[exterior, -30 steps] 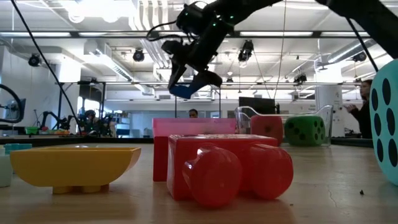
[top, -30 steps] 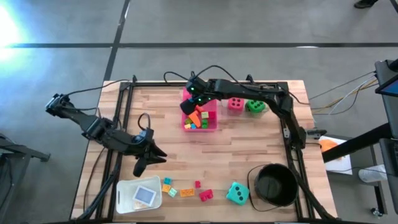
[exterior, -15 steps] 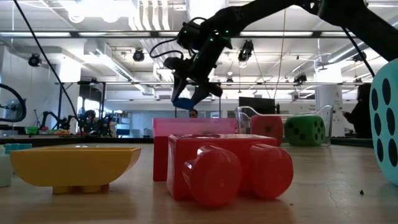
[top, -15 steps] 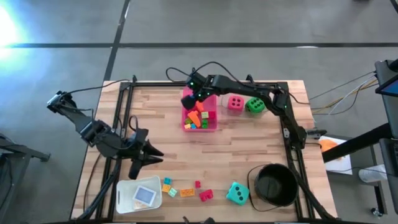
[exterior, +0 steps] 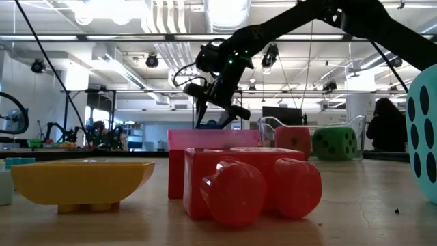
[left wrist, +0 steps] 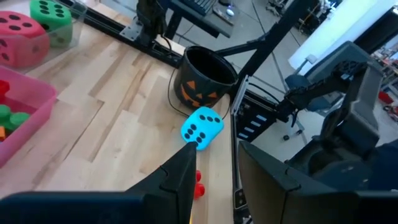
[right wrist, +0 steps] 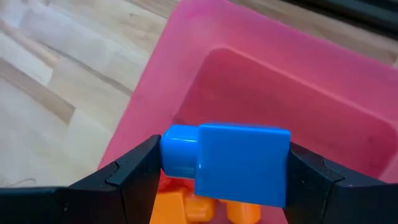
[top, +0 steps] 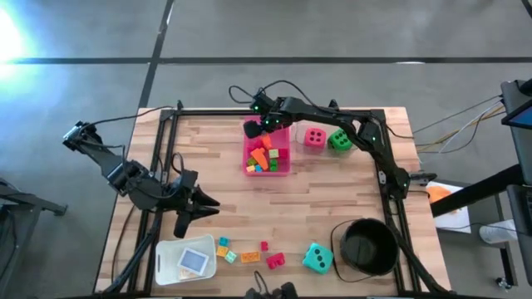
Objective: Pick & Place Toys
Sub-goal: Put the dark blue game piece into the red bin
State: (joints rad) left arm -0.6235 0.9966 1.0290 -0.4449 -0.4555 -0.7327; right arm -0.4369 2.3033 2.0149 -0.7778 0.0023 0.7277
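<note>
My right gripper [top: 253,130] hangs over the far end of the pink tray [top: 283,169], shut on a blue brick [right wrist: 227,163] just above the tray's rim. Several coloured bricks [top: 264,158] lie in the tray. A red die [top: 314,137] and a green die [top: 339,141] stand to the tray's right. A teal die [top: 317,258] and several small bricks [top: 249,256] rest near the front edge. My left gripper [top: 199,214] hovers open over the table's left part, holding nothing. My right gripper pinches the blue brick's two opposite end faces [right wrist: 283,168] between its two fingers [right wrist: 134,174]. The fingers slant down from above. The brick hangs lifted clear, level, above the tray's inside, its round stud [right wrist: 179,152] toward one finger.
A black round bucket [top: 366,247] stands at the front right. A clear box [top: 184,261] with cards sits at the front left. Black frame rails [top: 391,166] run along the table's sides. Bare wood lies in the middle of the table.
My right gripper has sunk toward the far end of the pink tray with the blue brick and has rolled somewhat at the wrist. It stays shut on the brick, which now hangs just above the tray's rim.
</note>
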